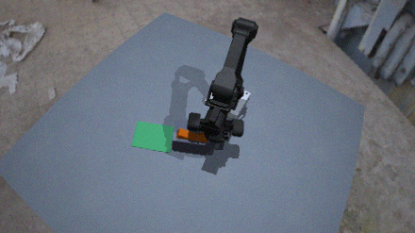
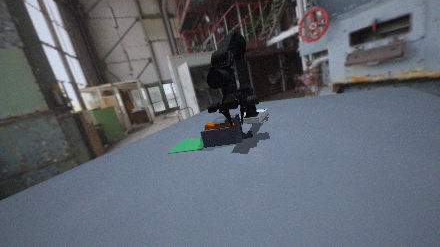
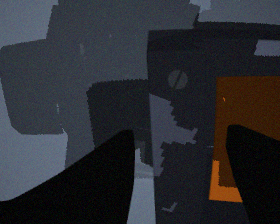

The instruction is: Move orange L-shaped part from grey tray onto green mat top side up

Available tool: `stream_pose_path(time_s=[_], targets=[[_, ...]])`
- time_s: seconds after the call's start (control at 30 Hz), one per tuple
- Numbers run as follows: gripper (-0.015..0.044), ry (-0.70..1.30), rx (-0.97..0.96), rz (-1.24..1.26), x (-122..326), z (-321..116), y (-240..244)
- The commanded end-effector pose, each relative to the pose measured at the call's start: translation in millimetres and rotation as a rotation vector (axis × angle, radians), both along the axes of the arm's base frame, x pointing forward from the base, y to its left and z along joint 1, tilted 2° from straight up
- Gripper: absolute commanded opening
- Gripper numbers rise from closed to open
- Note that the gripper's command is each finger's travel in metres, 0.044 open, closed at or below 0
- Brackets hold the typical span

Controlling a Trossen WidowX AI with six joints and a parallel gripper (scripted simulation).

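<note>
Our claw (image 1: pixel 216 138) (image 2: pixel 237 123) (image 3: pixel 181 139) is partly open and holds nothing. In the top view, the long orange part (image 1: pixel 189 135) (image 2: pixel 215 126) (image 3: pixel 256 105) points left from it, toward the green mat (image 1: pixel 153 137) (image 2: pixel 187 145); its left end looks tipped up, ready to pinch.

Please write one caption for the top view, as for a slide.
Dark gripper over the tray, orange part partly hidden, green mat alongside.
</note>
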State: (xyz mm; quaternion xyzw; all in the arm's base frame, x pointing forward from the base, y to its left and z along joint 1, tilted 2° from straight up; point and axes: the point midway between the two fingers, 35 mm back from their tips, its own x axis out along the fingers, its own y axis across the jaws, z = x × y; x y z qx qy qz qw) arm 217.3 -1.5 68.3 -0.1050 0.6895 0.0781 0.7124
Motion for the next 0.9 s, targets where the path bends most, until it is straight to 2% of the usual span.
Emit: stream_pose_path(time_s=[0.0,0.87], targets=[[0.018,0.008,0.001,0.006,-2,-9,0],[0.018,0.004,0.008,0.003,-1,-17,1]])
